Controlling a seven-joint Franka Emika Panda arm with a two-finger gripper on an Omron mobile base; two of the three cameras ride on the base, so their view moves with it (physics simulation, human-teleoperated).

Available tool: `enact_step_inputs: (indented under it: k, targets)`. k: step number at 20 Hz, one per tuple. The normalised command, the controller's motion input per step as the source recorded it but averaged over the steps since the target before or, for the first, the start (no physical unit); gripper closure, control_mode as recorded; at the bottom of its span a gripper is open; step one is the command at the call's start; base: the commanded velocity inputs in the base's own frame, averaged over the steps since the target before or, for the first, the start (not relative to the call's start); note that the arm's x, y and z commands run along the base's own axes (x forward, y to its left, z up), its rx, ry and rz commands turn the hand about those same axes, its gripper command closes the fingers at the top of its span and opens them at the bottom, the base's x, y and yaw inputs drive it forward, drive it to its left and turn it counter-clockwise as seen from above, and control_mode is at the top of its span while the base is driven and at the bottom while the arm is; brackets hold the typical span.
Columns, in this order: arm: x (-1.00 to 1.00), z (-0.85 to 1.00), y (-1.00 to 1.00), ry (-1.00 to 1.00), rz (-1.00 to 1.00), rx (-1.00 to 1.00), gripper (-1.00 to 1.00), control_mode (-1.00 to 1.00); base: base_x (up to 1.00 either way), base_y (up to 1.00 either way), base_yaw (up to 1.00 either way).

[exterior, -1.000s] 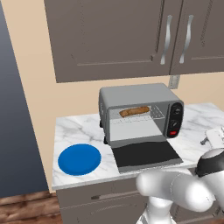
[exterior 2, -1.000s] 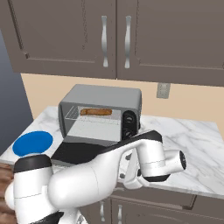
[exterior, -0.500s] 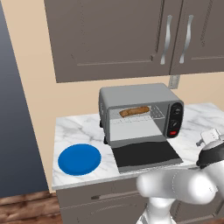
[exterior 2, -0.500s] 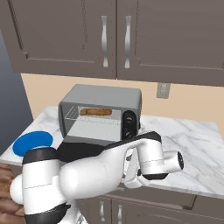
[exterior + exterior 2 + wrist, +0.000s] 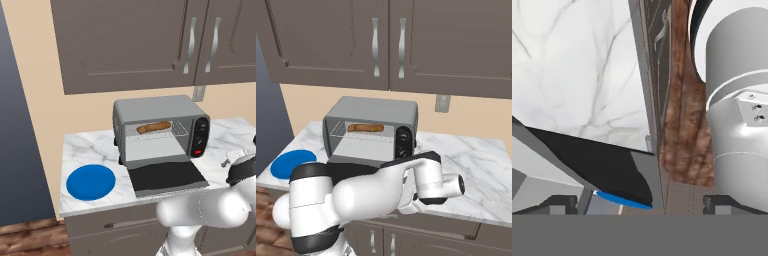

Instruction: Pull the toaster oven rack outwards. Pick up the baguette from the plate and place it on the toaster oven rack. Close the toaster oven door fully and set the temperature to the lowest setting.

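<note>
On the marble counter [image 5: 90,145] the toaster oven [image 5: 159,129] stood with its toaster oven door [image 5: 169,177] dropped flat toward the counter's front edge, dark glass facing up; the baguette [image 5: 154,127] lay lengthwise on the toaster oven rack [image 5: 156,134] inside the cavity, near the back; to the oven's left the plate [image 5: 91,181] sat bare on the marble, apart from the oven and beside the door; on the oven's right side the dark control panel [image 5: 200,136] showed black knobs and a red button. Seen from the hand camera, the gripper [image 5: 639,202] was spread wide, its two dark fingertips [image 5: 558,202] far apart at the bottom with nothing between them; it looked along the counter's edge, with the door's dark pane [image 5: 597,165], a sliver of blue plate and the wooden floor [image 5: 684,120] below; from the base cameras the arm's white elbow was bent low in front of the counter, right of the door.
</note>
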Motion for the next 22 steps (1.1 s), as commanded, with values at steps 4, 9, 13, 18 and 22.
enact_step_inputs:
  k: [4, 9, 13, 18, 22]
  targets:
    - [0.09, -0.18, 0.0, 0.03, 0.0, 0.04, -1.0, -1.0, 0.0, 0.0, 0.0]
    - [0.11, -0.17, 0.0, 0.08, 0.0, 0.04, -1.0, -1.0, 0.0, 0.0, 0.0]
    - [0.11, -0.14, 0.0, 0.09, 0.0, 0.03, -1.0, -1.0, 0.0, 0.0, 0.0]
    - [0.04, -0.1, 0.0, 0.05, 0.0, 0.01, -1.0, -1.0, 0.0, 0.0, 0.0]
    - [0.0, -0.04, 0.01, 0.0, 0.0, 0.0, -1.0, -1.0, 0.0, 0.0, 0.0]
